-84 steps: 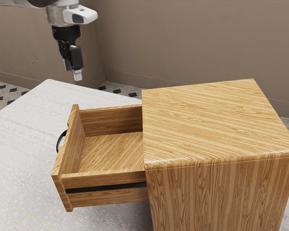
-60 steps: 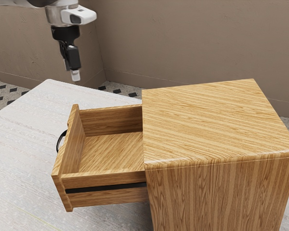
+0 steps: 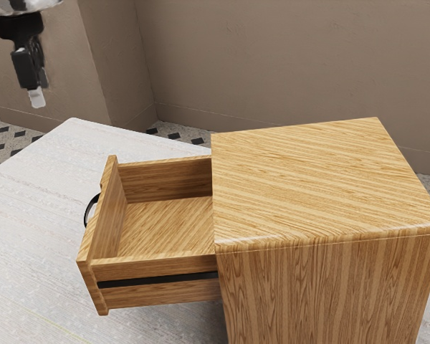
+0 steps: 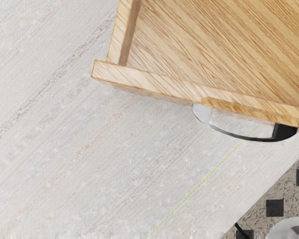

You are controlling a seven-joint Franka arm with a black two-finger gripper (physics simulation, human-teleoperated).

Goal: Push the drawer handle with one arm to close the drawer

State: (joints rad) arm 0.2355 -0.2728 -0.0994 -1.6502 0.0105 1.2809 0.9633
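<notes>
High at the exterior view's upper left hangs the black gripper, well apart from the drawer and above the level of its front. The wooden drawer stands pulled far out of its cabinet, with nothing inside. A black curved handle is on its outer face, partly hidden by the front panel. In the wrist view the handle arcs out from the drawer front, and nothing touches it.
The wooden cabinet stands at the exterior view's right on a whitish table. Behind are brown walls. Tiled floor and a rounded pale object lie past the table edge.
My gripper has swung toward the exterior view's left, ending farther from the cabinet and a little higher. Drawer and cabinet have stayed put.
</notes>
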